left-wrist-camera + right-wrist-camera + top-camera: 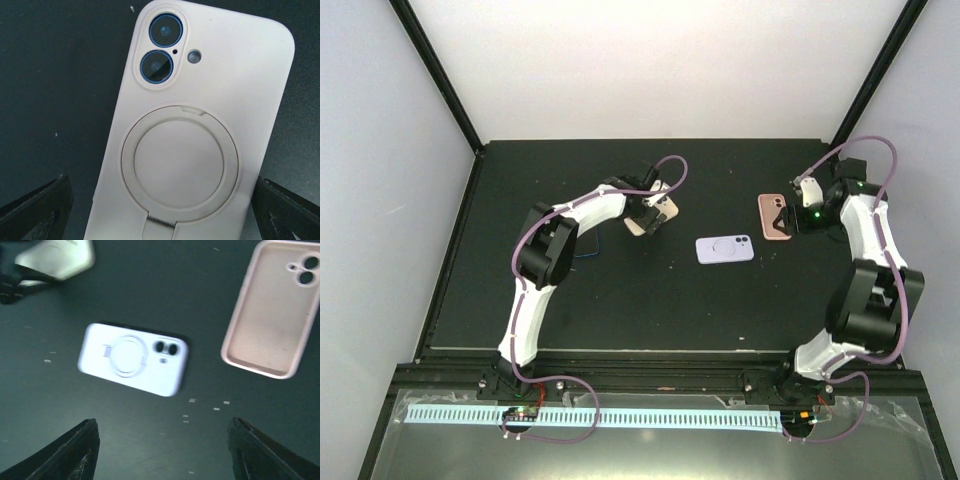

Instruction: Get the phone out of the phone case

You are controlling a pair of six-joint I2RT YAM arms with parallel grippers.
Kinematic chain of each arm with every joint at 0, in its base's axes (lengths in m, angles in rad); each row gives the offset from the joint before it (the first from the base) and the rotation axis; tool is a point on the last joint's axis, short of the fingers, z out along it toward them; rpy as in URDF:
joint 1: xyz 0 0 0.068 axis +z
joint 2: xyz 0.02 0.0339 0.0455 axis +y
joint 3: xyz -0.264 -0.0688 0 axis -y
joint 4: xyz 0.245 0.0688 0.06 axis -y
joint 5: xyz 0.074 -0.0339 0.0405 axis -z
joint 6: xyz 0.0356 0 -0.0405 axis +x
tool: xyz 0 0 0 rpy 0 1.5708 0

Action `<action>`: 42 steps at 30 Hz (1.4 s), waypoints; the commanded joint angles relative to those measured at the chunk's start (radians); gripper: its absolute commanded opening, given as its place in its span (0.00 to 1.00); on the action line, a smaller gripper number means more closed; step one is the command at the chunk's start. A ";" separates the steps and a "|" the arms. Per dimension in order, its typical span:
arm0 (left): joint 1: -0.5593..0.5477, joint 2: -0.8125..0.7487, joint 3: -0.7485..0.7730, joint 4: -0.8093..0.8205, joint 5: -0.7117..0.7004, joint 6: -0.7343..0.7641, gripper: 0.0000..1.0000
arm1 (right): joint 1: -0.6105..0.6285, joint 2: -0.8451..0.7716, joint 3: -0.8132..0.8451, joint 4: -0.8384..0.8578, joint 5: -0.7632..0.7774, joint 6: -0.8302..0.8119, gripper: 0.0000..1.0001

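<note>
A beige phone case with the phone in it (200, 125) lies back up, showing two camera lenses and a ring stand. My left gripper (162, 220) is open and low over it, one finger on each long side; a gap shows at the left finger. In the top view the left gripper (652, 203) covers most of this beige phone (663, 213). A lilac cased phone (724, 248) lies mid-table, also in the right wrist view (132, 365). My right gripper (162, 452) is open, empty, above the mat; in the top view the right gripper (804, 196) sits far right.
An empty pink case (775, 217) lies open side up just left of the right gripper, also in the right wrist view (272, 310). The black mat (620, 300) ends at the white back wall and at the rail by the arm bases.
</note>
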 commanded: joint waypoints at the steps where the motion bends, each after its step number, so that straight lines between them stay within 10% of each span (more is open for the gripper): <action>1: 0.019 0.064 0.080 -0.068 -0.010 0.038 0.99 | 0.013 -0.139 -0.077 -0.002 -0.206 -0.028 0.72; 13: 0.009 0.063 0.061 -0.246 0.023 0.005 0.88 | 0.017 -0.288 -0.231 0.108 -0.468 0.041 0.72; 30: -0.223 -0.525 -0.745 -0.267 -0.054 -0.410 0.88 | 0.017 -0.302 -0.258 0.118 -0.468 0.039 0.71; 42: -0.110 -0.465 -0.397 -0.127 -0.031 -0.253 0.99 | 0.017 -0.335 -0.272 0.098 -0.485 0.012 0.71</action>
